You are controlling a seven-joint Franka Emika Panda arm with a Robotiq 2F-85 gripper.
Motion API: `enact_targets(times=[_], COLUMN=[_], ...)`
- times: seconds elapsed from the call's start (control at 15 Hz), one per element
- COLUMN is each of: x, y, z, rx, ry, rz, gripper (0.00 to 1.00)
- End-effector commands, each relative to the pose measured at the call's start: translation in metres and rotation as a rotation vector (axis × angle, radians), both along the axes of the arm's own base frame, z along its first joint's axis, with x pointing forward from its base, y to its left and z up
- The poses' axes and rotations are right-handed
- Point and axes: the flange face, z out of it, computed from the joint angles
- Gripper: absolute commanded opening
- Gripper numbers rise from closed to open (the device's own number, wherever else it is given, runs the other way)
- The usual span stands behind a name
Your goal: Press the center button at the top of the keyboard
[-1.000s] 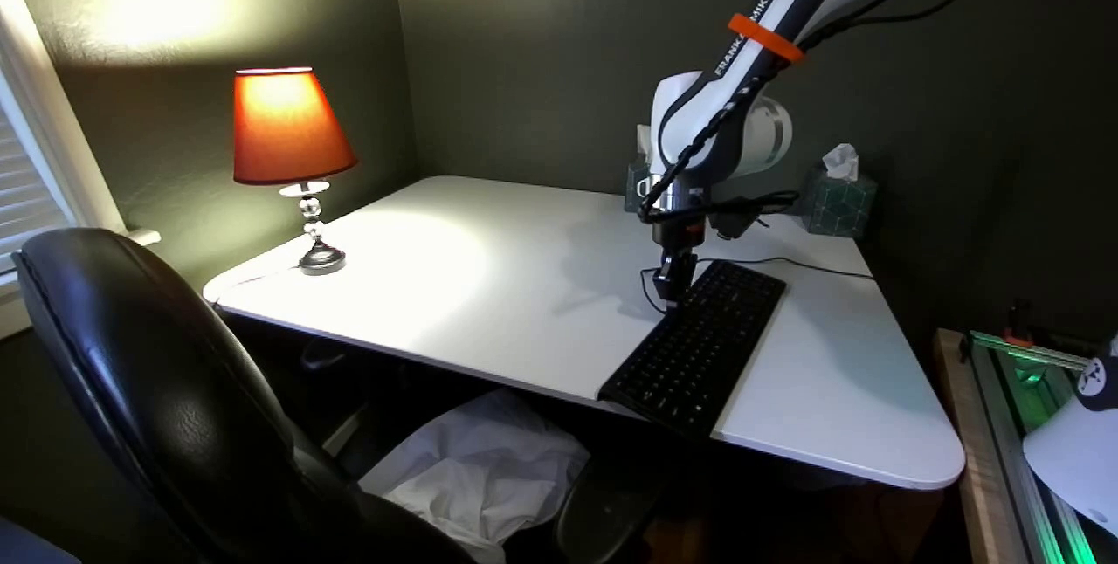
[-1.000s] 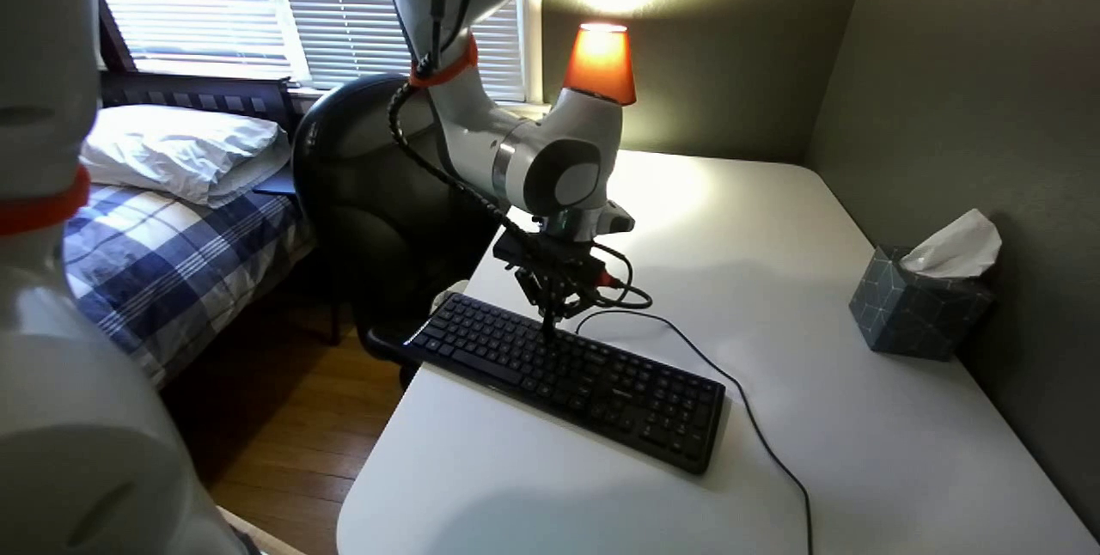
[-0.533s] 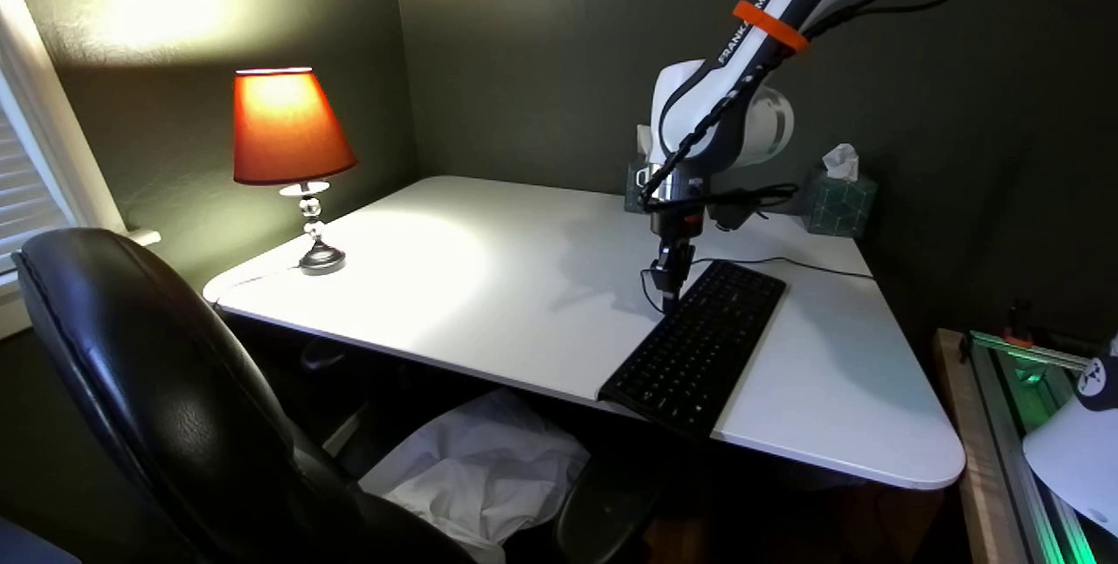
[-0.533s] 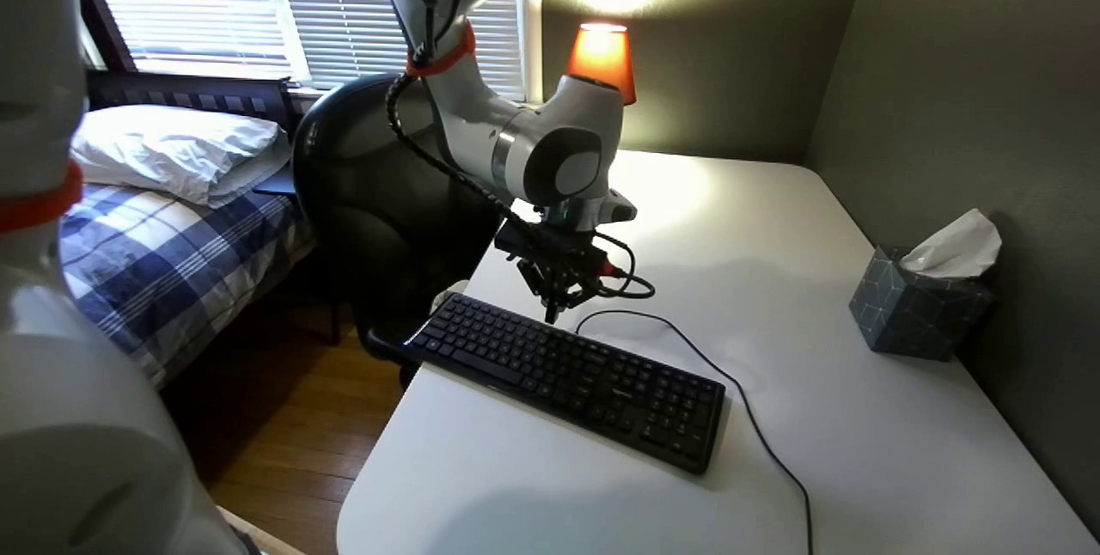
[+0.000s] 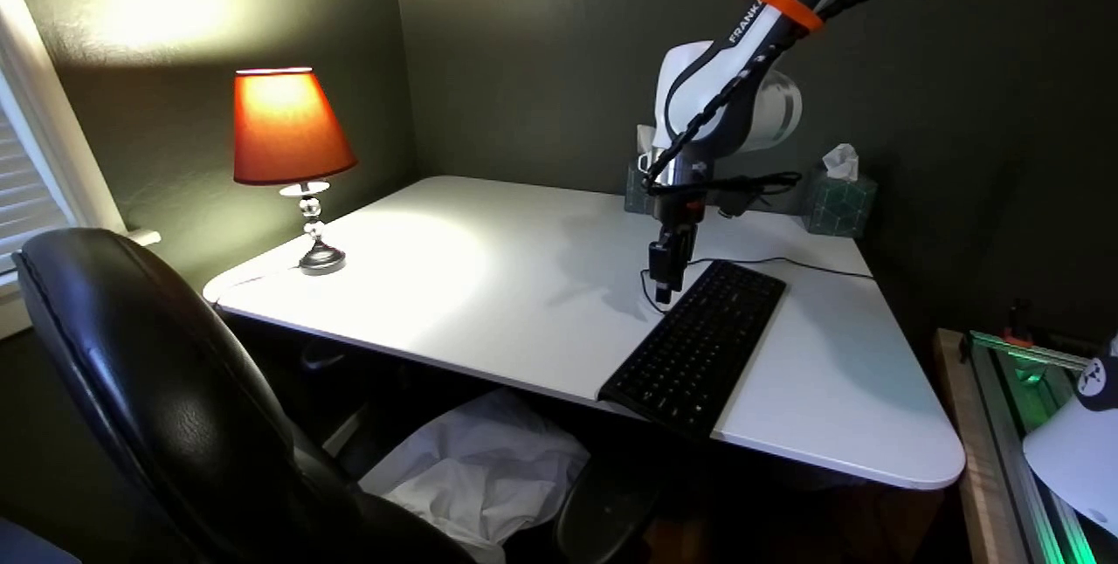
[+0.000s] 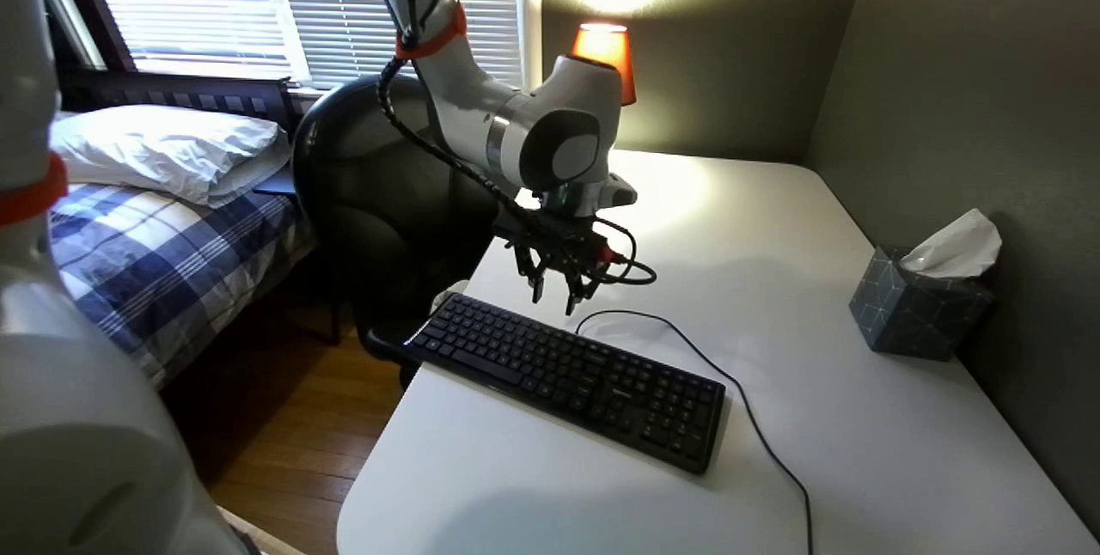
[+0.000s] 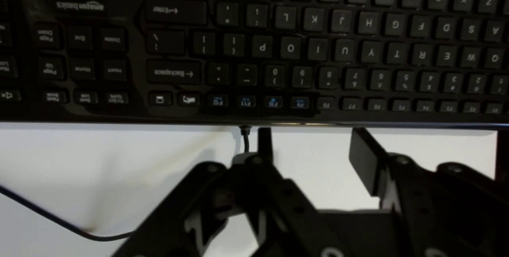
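The black keyboard (image 5: 703, 341) lies flat on the white table in both exterior views, one short end at the front edge. In the wrist view the keyboard (image 7: 175, 110) appears upside down, its top row of small keys (image 7: 326, 103) nearest my gripper (image 7: 312, 141). Which key is the center button I cannot tell. The jaws stand apart with only bare white table showing between them. In an exterior view my gripper (image 6: 553, 301) hangs above the table just beyond the keyboard's top long edge, its fingertips clear of the keys.
A thin black cable (image 6: 748, 400) leaves the keyboard's top edge and curves across the table (image 6: 816, 280). Near the wall stands a tissue box (image 6: 911, 314). A red-shaded lamp (image 5: 293, 127) is at the table's far corner, and a black chair (image 5: 175, 372) stands by its front.
A second ago the shut gripper had its tip down at the keyboard's top key rows. It has since risen almost straight up, and its jaws have opened.
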Motion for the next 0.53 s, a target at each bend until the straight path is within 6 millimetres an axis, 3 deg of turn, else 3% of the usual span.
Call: enact_targets(times=[0.0, 0.13, 0.47], x=[-0.016, -0.020, -0.031], y=[0.006, 0.009, 0.014], z=[0.018, 0.027, 0.047], rx=[-0.010, -0.012, -0.026], ry=[-0.035, -0.047, -0.062], rz=[-0.015, -0.015, -0.044], gripper=[0.86, 0.99, 1.00])
